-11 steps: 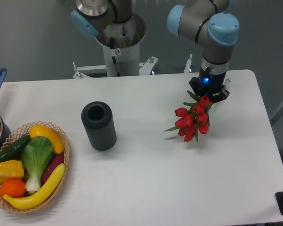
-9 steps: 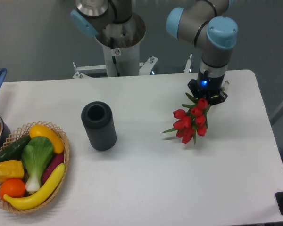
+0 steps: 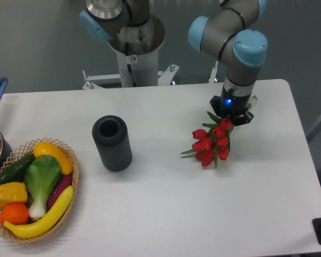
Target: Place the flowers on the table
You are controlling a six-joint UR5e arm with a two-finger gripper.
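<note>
Red tulip flowers [image 3: 209, 144] — stems pinched in gripper [image 3: 231, 111], buds hanging over white table [image 3: 166, 203].

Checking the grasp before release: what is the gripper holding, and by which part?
The gripper holds the flowers by the stem end, with the red buds hanging down over the table.

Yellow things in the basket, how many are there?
3. A yellow pepper at the left of the basket, a yellow curved one at the top, and a banana along the bottom right. More could hide underneath.
</note>
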